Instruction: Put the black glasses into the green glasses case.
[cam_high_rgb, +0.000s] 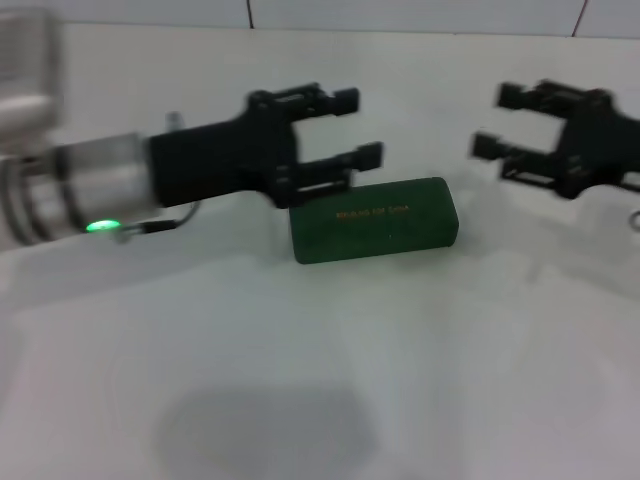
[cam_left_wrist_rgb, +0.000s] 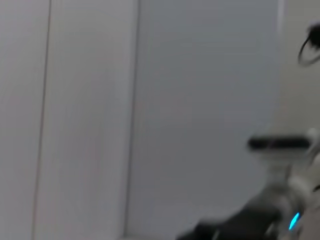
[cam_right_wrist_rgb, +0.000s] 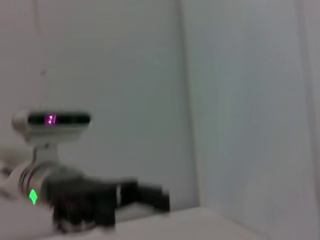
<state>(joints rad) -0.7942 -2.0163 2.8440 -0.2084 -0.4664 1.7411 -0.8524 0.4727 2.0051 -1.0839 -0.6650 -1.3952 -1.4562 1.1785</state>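
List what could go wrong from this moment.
The green glasses case is shut, so nothing can go in until it is opened. The black glasses show in no view, so they may be hard to find. The open left gripper hangs well above the case and could knock it on the way down. The right gripper is open, apart.

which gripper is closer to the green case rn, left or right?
The left gripper: in the head view its open fingers sit well above the closed green glasses case's left end. The right gripper, also open, is off past the case's right end.

White surface (cam_high_rgb: 330, 360) under both pincers, grey shadow (cam_high_rgb: 265, 430) on it nearer the camera than the left pincer; tiled wall (cam_high_rgb: 420, 15) behind.
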